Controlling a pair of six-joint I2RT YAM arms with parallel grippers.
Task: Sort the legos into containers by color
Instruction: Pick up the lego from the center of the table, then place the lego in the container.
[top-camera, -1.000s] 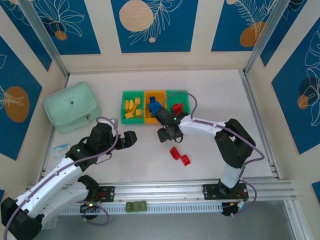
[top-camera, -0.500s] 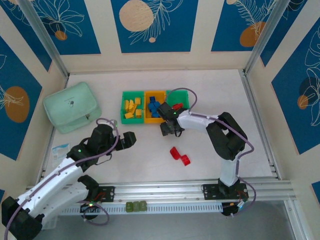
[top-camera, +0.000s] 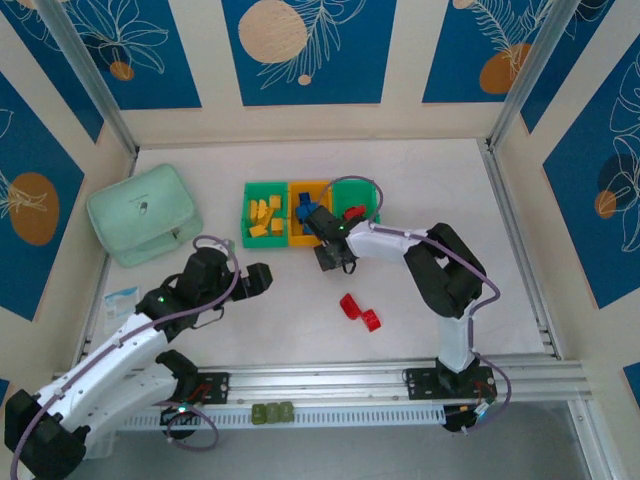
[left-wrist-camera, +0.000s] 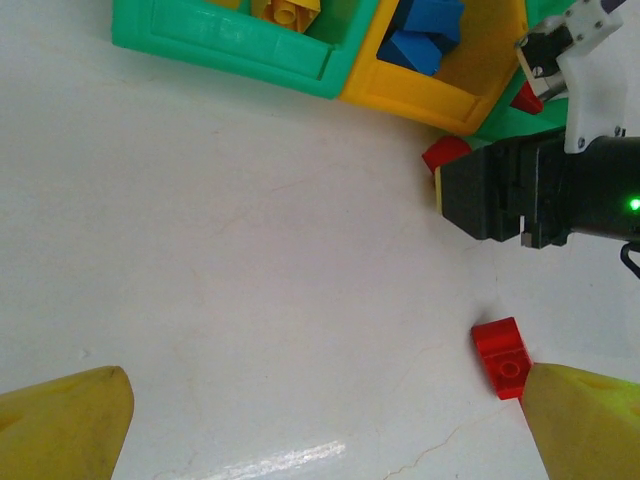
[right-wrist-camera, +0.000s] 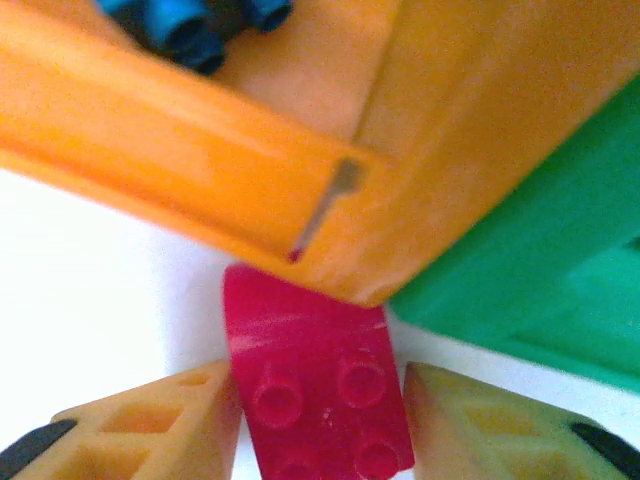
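Right gripper (right-wrist-camera: 318, 430) is pinching a red lego (right-wrist-camera: 310, 350) that is lying on the desk (right-wrist-camera: 80, 300) against the orange container (right-wrist-camera: 180, 160) corner. Lifting is risking a snag on that wall, likely slipping the lego out. Left gripper (left-wrist-camera: 320, 420) is hanging wide open, empty.

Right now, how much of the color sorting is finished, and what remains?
Done: yellow bricks lie in the left green bin, blue bricks in the orange bin, red ones in the right green bin. In hand: the right gripper pinches a red brick on the table by the orange bin. Left: two more red bricks on the table.
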